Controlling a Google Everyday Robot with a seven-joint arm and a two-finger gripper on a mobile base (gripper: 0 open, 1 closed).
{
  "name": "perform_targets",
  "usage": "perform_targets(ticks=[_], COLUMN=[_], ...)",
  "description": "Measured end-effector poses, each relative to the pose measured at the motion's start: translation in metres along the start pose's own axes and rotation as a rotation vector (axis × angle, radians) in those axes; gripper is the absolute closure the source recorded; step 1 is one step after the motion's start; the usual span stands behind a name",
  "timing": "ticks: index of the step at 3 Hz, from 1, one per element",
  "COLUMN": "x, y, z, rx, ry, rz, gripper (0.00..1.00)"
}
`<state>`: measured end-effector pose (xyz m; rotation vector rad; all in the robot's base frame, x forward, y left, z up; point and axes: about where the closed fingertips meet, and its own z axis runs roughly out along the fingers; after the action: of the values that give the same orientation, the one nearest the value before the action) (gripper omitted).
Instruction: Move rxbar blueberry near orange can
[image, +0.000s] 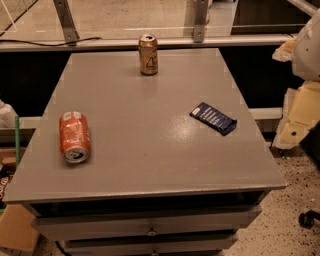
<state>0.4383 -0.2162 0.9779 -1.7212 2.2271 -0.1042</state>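
Note:
The rxbar blueberry (213, 118) is a flat dark navy-blue bar with faint white print. It lies at an angle on the right side of the grey table (150, 165). The orange can (148, 55) is dull golden-bronze with a silver top and stands upright at the far middle of the table, well apart from the bar. My gripper (298, 116) shows as a cream-white shape at the right edge of the camera view. It is off the table's right side, to the right of the bar, and touches nothing.
A brighter red-orange can (74, 136) with white markings lies on its side at the table's left. The table has drawers below its front edge. A rail and metal posts run behind the far edge. A cardboard box (17, 227) sits on the floor at the lower left.

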Motion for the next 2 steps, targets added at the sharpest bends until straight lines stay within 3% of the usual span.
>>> perform_targets(ticks=[2], x=[-0.0053], y=[-0.0028], z=[0.0051], rx=[0.021], ry=[-0.011], rz=[0.011], gripper=[0.00])
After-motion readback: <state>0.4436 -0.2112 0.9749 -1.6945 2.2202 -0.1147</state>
